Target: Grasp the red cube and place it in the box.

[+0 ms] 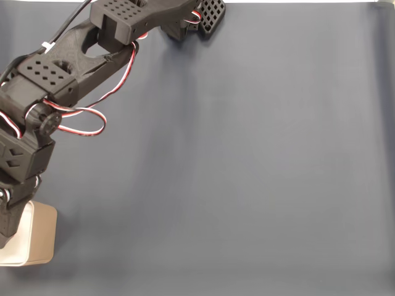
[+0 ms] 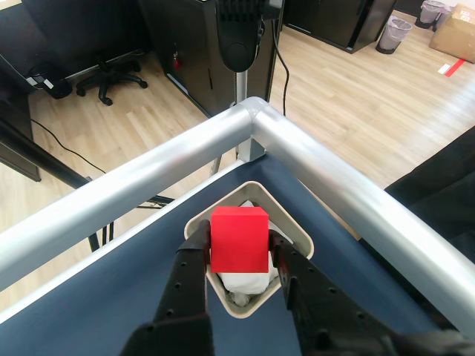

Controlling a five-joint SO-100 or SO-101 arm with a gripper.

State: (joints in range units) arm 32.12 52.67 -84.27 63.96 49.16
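In the other view the red cube (image 2: 239, 239) sits between the two black fingers of my gripper (image 2: 239, 237), which is shut on it. The cube hangs right above the open top of the box (image 2: 303, 237), a beige box with a pale rim and white crumpled lining inside. It stands in the table's corner. In the fixed view the box (image 1: 42, 237) is at the bottom left edge, and the black arm (image 1: 37, 123) reaches down over it and covers its left part. The cube is hidden there.
A dark blue mat (image 1: 247, 172) covers the table. Silver metal rails (image 2: 252, 119) meet in a corner just beyond the box, with wooden floor, a chair and cabinets below. The arm's base (image 1: 197, 21) stands at the top edge of the fixed view.
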